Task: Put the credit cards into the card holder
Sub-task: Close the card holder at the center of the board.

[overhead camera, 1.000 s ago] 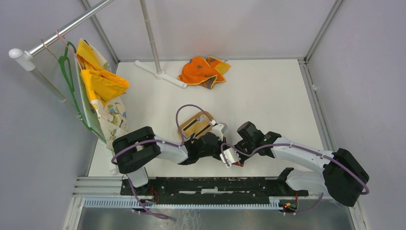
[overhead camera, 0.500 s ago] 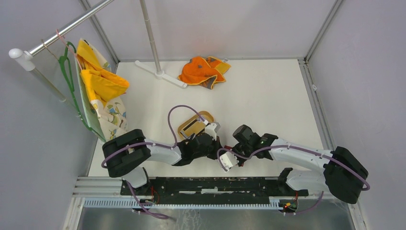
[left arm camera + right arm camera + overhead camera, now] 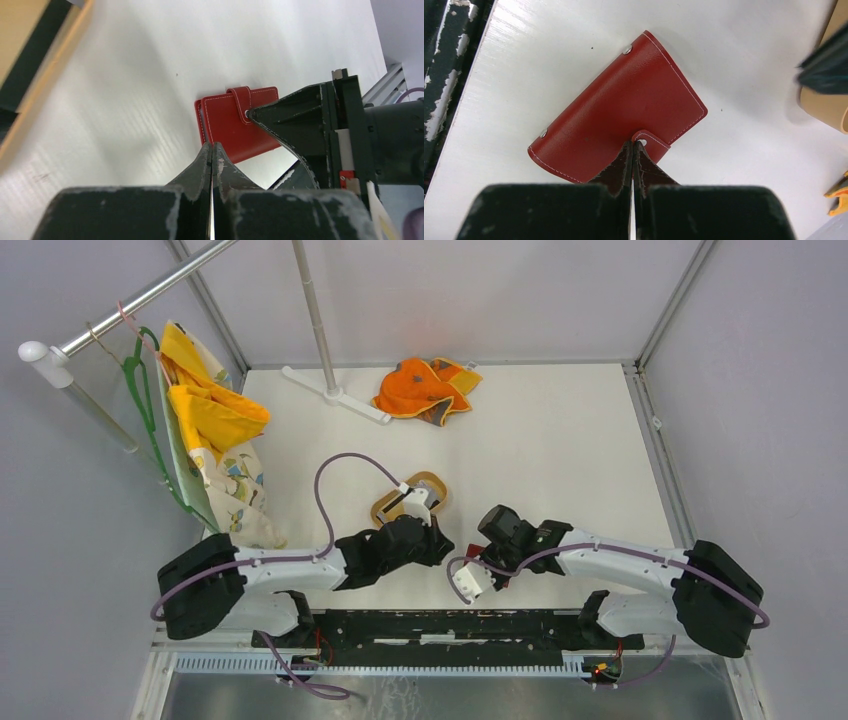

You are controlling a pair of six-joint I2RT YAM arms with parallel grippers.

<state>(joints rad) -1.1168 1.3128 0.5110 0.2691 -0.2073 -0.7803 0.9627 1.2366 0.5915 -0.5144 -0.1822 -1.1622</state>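
The card holder (image 3: pixel 619 112) is a red wallet lying closed on the white table, its snap tab (image 3: pixel 651 140) fastened. It also shows in the left wrist view (image 3: pixel 240 122) and as a red sliver in the top view (image 3: pixel 449 548). My right gripper (image 3: pixel 633 145) is shut with nothing between its jaws, and its tips rest at the snap tab. My left gripper (image 3: pixel 212 147) is shut and empty, its tips just short of the wallet's near left corner. No credit card shows clearly; only grey items and a dark strip (image 3: pixel 30 55) lie in the tan tray.
The tan oval wooden tray (image 3: pixel 385 508) sits just beyond the left wrist, partly hidden by it. An orange cloth (image 3: pixel 425 388) and a white stand's foot (image 3: pixel 335 395) lie at the back. Clothes hang on a rail at far left (image 3: pixel 210 420). The black base rail (image 3: pixel 430 625) runs along the near edge.
The left gripper has shifted left. The left arm rose and uncovered more of the tray. The right gripper stayed in place, still at the wallet.
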